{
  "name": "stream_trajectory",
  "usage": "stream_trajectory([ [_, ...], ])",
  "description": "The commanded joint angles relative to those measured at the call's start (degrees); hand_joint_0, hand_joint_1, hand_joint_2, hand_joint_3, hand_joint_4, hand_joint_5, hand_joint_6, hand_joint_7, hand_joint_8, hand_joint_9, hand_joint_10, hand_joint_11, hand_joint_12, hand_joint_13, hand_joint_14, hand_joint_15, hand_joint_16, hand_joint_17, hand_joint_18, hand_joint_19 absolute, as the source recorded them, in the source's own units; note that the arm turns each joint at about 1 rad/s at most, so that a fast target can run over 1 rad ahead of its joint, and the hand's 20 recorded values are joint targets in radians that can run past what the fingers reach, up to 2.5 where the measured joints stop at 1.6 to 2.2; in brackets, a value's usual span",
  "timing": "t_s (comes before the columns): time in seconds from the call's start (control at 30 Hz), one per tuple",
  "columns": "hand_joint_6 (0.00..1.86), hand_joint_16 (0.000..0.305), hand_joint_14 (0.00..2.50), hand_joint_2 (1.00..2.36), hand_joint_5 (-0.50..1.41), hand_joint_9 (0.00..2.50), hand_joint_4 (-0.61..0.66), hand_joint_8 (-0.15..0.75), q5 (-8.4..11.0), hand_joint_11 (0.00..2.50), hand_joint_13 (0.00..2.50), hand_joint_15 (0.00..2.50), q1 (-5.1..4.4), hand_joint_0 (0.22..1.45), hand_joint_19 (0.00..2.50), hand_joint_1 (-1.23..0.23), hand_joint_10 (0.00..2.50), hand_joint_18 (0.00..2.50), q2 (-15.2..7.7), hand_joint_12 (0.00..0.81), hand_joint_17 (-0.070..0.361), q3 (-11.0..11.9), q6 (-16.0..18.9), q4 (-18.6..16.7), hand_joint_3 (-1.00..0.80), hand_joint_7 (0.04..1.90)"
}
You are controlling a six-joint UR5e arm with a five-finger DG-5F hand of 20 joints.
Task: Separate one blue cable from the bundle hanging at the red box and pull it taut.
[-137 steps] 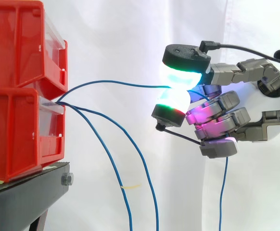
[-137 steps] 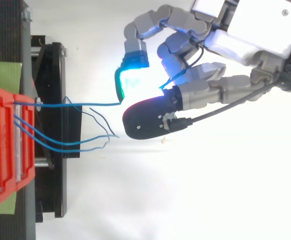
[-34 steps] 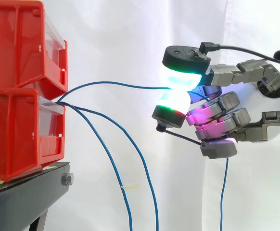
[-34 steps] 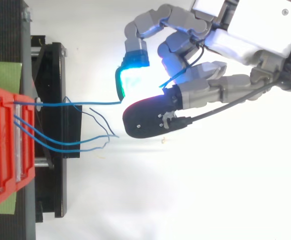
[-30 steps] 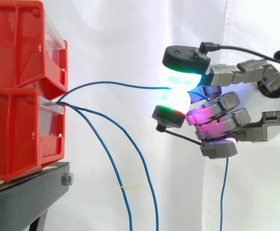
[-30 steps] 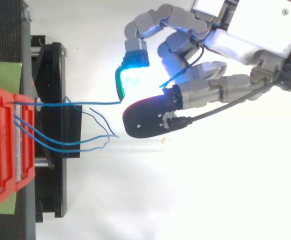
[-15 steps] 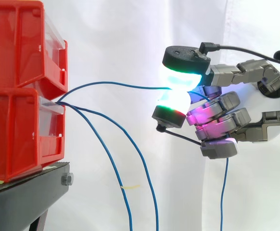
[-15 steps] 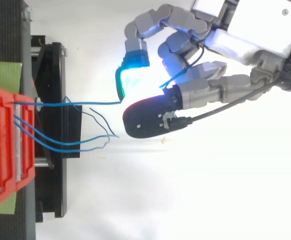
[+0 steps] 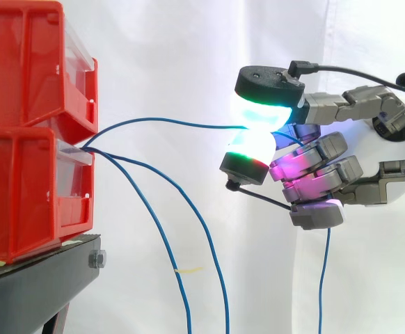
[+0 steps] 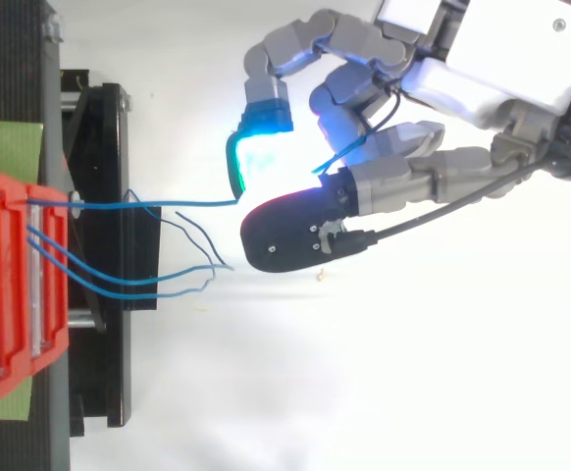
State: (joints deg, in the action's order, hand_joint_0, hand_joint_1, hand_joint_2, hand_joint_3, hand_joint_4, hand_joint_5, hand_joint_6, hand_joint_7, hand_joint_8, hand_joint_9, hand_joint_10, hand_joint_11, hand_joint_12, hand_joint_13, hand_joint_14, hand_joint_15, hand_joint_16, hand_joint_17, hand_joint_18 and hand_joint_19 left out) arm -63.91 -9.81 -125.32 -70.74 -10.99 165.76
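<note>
The red box (image 9: 28, 195) sits on a black stand (image 9: 42, 285), with an upper box (image 9: 21, 62) stacked on it. Well to the right of the red box, about level with its top edge, the hand (image 9: 373, 149) pinches one blue cable (image 9: 168, 120) between two glowing fingertips (image 9: 257, 111), its other fingers curled. That cable runs from the red box's front to the pinch in a shallow arc. Two loose cables (image 9: 188, 209) droop from the same spot on the red box
</note>
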Motion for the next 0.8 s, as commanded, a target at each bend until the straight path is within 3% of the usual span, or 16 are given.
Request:
stream_trajectory([
  [0.0,0.94,0.044,1.89,1.02,-0.15,0.96,0.15,0.367,-0.07,1.38,1.11,1.34,-0.03,0.66,1.29,-0.76,1.86,1.2,0.0,0.355,0.1,0.1,0.0,0.0,-0.05,1.43],
  [0.77,0.93,0.045,1.89,1.02,-0.15,1.0,0.15,0.365,-0.07,1.41,1.14,1.34,0.06,0.66,1.29,-0.77,1.81,1.21,0.0,0.355,0.101,0.0,0.0,0.0,-0.04,1.43],
])
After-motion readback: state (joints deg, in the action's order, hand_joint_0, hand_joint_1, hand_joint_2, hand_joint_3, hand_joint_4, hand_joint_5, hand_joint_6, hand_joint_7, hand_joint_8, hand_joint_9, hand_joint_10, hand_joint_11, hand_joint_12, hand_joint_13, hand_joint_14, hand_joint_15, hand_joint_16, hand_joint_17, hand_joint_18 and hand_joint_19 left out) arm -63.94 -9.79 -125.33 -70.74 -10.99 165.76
